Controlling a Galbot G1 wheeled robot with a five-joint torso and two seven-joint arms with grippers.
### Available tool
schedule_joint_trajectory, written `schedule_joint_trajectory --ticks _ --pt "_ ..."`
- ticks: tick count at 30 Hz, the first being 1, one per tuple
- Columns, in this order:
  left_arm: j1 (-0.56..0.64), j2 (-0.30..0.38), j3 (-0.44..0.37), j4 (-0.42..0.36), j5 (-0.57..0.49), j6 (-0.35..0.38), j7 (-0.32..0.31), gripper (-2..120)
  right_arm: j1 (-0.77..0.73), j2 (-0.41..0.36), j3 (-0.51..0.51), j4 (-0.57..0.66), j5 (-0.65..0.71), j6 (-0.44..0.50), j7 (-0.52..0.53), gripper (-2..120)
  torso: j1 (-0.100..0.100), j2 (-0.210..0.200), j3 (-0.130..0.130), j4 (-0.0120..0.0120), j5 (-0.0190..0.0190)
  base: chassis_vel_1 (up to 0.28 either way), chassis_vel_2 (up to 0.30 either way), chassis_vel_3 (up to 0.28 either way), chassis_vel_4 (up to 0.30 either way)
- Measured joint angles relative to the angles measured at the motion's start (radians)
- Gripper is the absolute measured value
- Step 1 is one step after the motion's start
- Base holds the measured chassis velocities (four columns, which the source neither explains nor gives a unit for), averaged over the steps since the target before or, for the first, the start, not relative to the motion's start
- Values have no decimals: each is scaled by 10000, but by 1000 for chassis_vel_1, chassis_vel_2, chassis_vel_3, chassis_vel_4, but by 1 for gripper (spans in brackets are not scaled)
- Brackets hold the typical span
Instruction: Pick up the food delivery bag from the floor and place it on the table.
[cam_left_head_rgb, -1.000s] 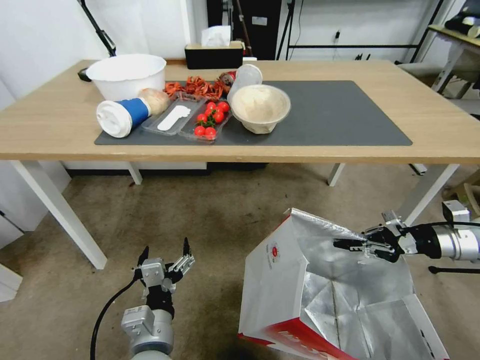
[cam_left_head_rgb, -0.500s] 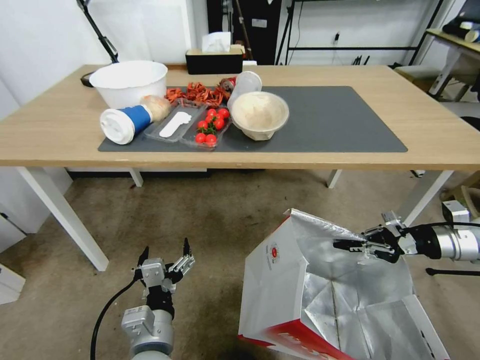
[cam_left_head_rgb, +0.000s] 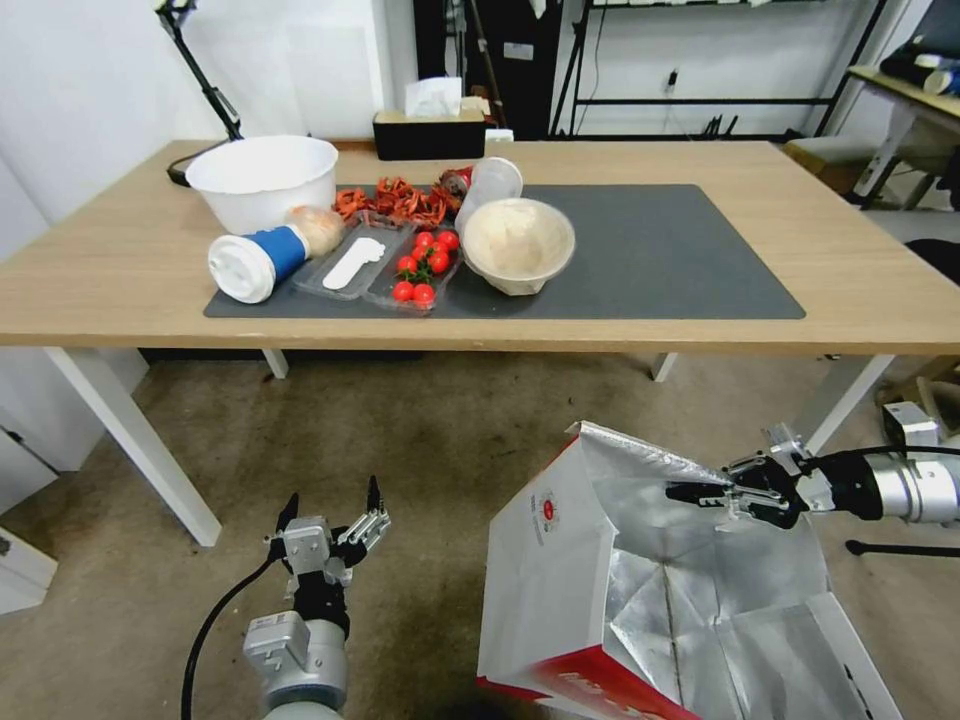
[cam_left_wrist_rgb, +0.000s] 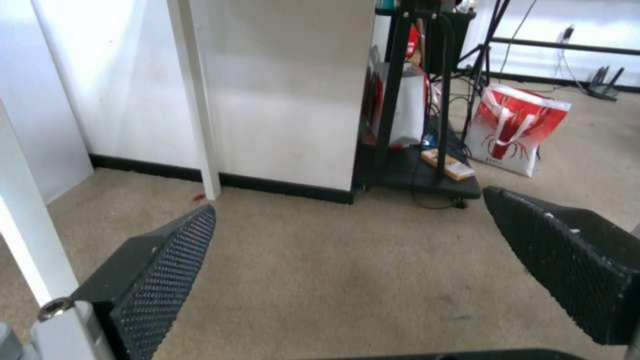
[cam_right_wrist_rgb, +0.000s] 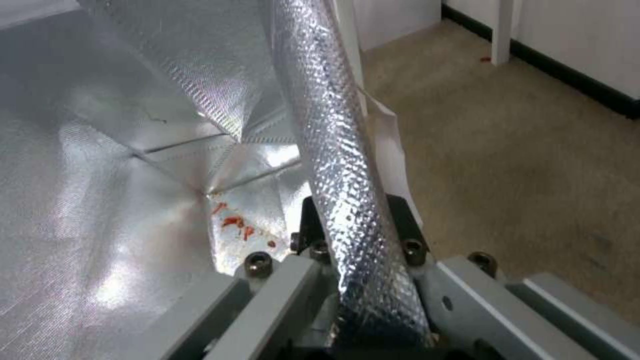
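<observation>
The food delivery bag, white with a red lower panel and a round red logo, hangs tilted at the lower right of the head view, its silver foil inside facing up. My right gripper is shut on the bag's far foil rim, which runs between its fingers. The left gripper is open low at the left, over the mottled floor, with its black textured pads spread wide. The long light-wood table with its dark grey mat stands ahead.
The mat's left half holds a white bowl, a blue-banded cup, cherry tomatoes in a tray, a beige bowl and red snacks. White table legs flank the floor. Another red and white bag stands by a black stand.
The whole head view has shifted: the table sits lower and slightly farther off in the picture, so the camera has moved. Both grippers and the bag keep their places in the picture.
</observation>
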Motion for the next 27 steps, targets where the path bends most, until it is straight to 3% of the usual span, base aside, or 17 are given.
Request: schedule_joint_trajectory --ticks 27 --pt "5 -8 17 -25 8 -13 -18 100 6 -41 41 66 1 -19 -47 0 453 1190 735 0 0 0 0 0 0"
